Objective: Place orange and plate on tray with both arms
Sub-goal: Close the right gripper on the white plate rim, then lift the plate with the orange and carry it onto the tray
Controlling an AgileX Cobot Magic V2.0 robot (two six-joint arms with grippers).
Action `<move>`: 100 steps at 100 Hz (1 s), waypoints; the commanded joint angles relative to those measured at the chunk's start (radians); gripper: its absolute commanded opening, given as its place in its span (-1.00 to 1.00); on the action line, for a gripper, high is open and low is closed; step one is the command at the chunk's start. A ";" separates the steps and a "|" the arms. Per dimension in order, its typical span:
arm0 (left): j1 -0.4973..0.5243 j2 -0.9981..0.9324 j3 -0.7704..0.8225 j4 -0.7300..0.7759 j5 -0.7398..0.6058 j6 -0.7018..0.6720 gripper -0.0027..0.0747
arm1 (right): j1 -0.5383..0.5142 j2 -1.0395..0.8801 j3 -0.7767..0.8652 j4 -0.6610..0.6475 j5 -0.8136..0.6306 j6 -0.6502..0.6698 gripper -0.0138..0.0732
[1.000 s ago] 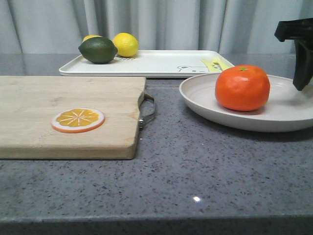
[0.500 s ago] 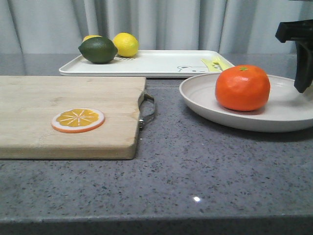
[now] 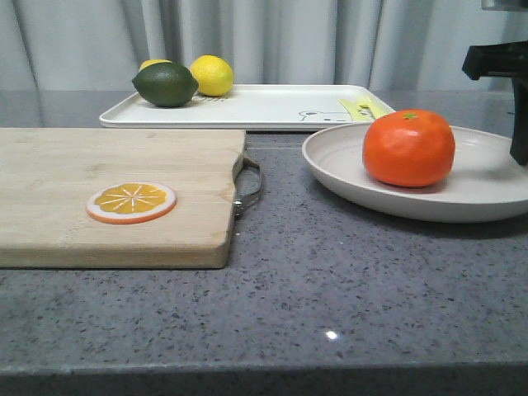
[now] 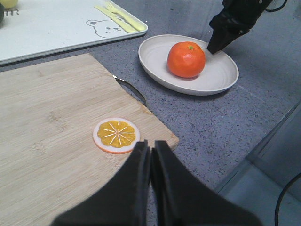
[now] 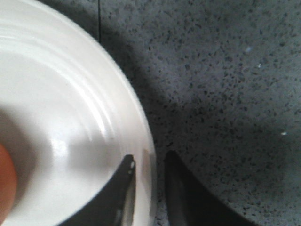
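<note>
Right wrist view: right tool (image 5: 149, 165) astride plate (image 5: 70, 117) rim; orange (image 3: 408, 148) inside

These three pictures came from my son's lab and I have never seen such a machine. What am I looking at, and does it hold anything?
It is a robot with two arms, each ending in a pincer. One picture looks forward over the grey table; the other two come from cameras on the wrists.

On the table: a wooden cutting board with an orange slice on it, a round plate carrying a whole orange, and behind them a white tray with a green lime and a yellow lemon.

The left pincer hangs over the board's edge, its fingers together, empty. The right pincer has one finger inside the plate's rim and one outside, with the rim in the narrow gap. Whether it already pinches the rim, I cannot tell.
</note>
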State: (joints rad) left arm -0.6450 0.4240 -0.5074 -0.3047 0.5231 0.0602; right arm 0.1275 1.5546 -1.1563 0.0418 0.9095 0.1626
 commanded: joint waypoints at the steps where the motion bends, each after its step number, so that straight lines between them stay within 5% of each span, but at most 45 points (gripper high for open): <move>1: 0.002 0.004 -0.028 -0.016 -0.080 -0.009 -0.98 | 0.000 -0.015 -0.031 -0.001 -0.011 -0.007 -0.55; 23: 0.002 0.004 -0.028 -0.016 -0.080 -0.009 -0.98 | -0.001 -0.010 -0.031 0.001 -0.015 -0.007 -0.77; 100: 0.002 0.004 -0.028 -0.016 -0.080 -0.009 -0.98 | -0.003 0.007 -0.271 0.175 0.025 -0.033 -0.80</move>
State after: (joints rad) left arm -0.6450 0.4240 -0.5074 -0.3047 0.5231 0.0602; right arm 0.1275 1.5783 -1.3587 0.1684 0.9626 0.1489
